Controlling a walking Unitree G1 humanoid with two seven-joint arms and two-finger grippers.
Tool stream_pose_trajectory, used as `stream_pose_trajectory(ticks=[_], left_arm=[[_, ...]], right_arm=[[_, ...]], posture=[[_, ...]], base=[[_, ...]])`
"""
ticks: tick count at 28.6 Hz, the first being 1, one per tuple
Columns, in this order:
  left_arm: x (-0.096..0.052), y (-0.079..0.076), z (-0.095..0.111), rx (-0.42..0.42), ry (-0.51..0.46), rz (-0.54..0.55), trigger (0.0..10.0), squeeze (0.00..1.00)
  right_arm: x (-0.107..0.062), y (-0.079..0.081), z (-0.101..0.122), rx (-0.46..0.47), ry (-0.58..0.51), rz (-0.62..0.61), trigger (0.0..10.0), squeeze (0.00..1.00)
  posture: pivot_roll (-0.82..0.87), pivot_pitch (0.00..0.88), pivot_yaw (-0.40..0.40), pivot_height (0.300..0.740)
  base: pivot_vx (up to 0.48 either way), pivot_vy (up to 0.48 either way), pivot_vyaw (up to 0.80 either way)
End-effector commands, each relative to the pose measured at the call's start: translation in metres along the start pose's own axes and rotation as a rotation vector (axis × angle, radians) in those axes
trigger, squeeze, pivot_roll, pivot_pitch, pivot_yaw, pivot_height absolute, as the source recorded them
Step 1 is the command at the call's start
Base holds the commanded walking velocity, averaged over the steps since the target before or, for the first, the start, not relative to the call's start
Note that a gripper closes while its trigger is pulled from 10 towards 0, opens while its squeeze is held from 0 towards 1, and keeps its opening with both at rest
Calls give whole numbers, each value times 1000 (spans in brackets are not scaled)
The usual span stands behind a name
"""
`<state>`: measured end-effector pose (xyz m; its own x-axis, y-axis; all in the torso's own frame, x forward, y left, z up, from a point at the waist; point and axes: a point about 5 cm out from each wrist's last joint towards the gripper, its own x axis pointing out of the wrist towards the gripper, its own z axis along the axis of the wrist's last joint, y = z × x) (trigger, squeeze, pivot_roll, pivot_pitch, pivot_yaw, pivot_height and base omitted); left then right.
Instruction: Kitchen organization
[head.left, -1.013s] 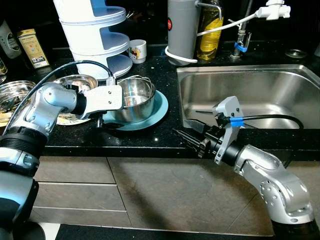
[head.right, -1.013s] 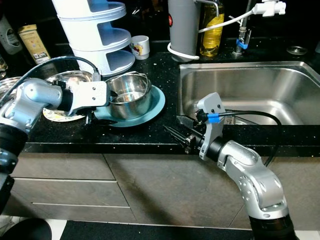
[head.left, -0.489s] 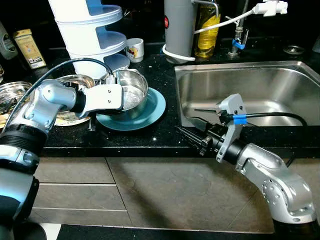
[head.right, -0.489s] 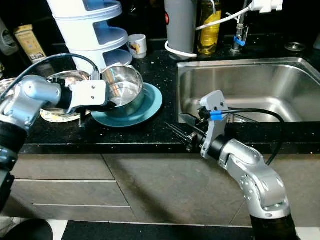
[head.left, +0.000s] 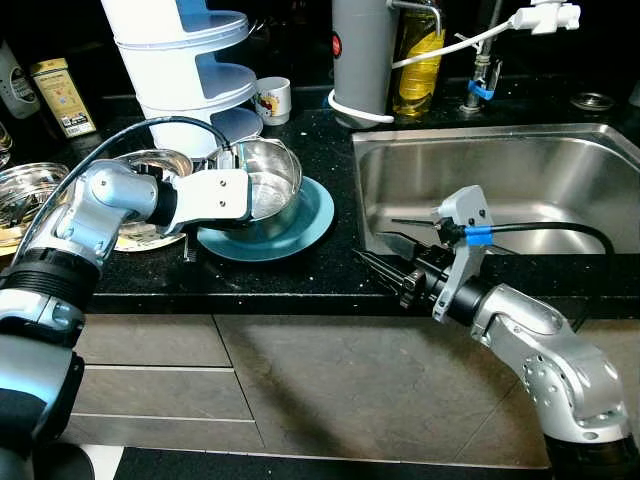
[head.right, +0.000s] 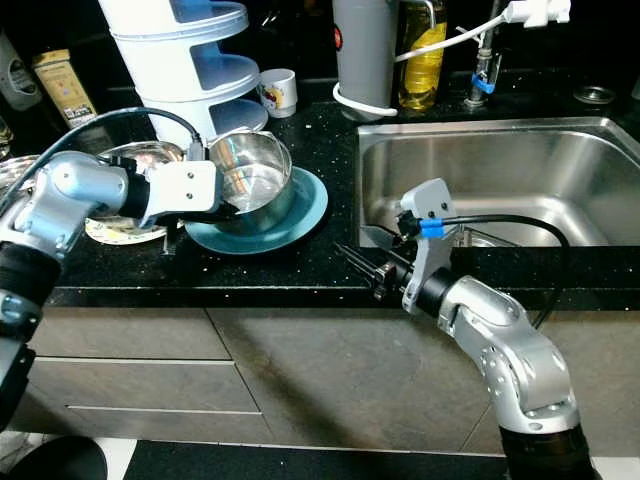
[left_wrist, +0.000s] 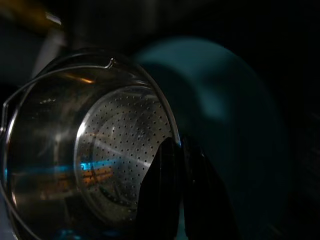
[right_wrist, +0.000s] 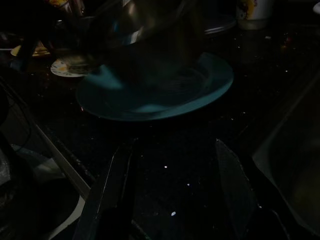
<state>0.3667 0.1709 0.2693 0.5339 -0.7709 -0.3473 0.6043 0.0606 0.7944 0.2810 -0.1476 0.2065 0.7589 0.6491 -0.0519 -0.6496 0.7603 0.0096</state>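
Observation:
A steel strainer bowl (head.left: 270, 186) with a perforated bottom hangs tilted over a teal plate (head.left: 305, 225) on the black counter. My left gripper (left_wrist: 179, 150) is shut on the bowl's near rim, one finger (left_wrist: 165, 195) inside and one outside. The bowl's mouth leans toward the left arm, and its far side is raised off the plate. My right gripper (head.left: 376, 268) is open, low at the counter's front edge beside the sink, and points at the plate (right_wrist: 155, 95). Its fingers (right_wrist: 116, 186) hold nothing.
A white tiered rack (head.left: 185, 60) and a mug (head.left: 272, 100) stand behind the plate. A grey canister (head.left: 365, 55), an oil bottle (head.left: 420, 60) and the tap (head.left: 540, 18) line the back. The steel sink (head.left: 500, 185) lies right; dishes (head.left: 150, 165) sit left.
The left gripper has tipped the strainer bowl up from sitting flat on the teal plate and holds it tilted. The right arm has barely moved.

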Motion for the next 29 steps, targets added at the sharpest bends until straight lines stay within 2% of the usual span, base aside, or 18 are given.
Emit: stream_pose_trajectory(ticks=[1,5,10,13,16,19,20,21,23,29], left_arm=[[-4,18,12,76,-41,120,0,0],[-4,26,17,113,-57,208,0,0],[-5,34,20,116,-69,284,0,0],[-5,41,24,58,-130,360,0,0],[-4,46,29,-34,-212,424,0,0],[-3,49,32,-66,-244,444,0,0],[-2,52,37,-113,-303,469,0,0],[-2,52,37,-113,-303,469,0,0],[2,52,44,-167,-371,483,0,0],[11,46,50,-199,-399,474,0,0]], right_arm=[[4,2,-1,-11,10,4,10000,0],[5,1,-1,-19,16,-2,10000,0],[6,0,-1,-20,17,-16,10000,0],[8,-6,-2,6,20,-70,10000,0],[10,-17,-4,9,40,-158,10000,0],[10,-20,-6,3,47,-178,10000,0],[10,-21,-6,5,49,-184,10000,0],[10,-21,-6,5,49,-184,10000,0],[11,-23,-5,8,50,-195,10000,0],[12,-25,-6,13,51,-214,10000,0]], posture=[[-103,0,47,740],[-104,0,45,740],[-103,0,44,740],[-100,0,43,740],[-101,0,43,740],[-102,0,43,740],[-100,0,41,740],[-100,0,41,740],[-101,0,40,740],[-96,0,43,740]], base=[[0,0,0],[0,0,0],[0,0,0],[0,0,0],[0,0,-752],[0,0,-800],[0,0,-800],[0,0,-800],[0,0,-800],[0,0,-800]])
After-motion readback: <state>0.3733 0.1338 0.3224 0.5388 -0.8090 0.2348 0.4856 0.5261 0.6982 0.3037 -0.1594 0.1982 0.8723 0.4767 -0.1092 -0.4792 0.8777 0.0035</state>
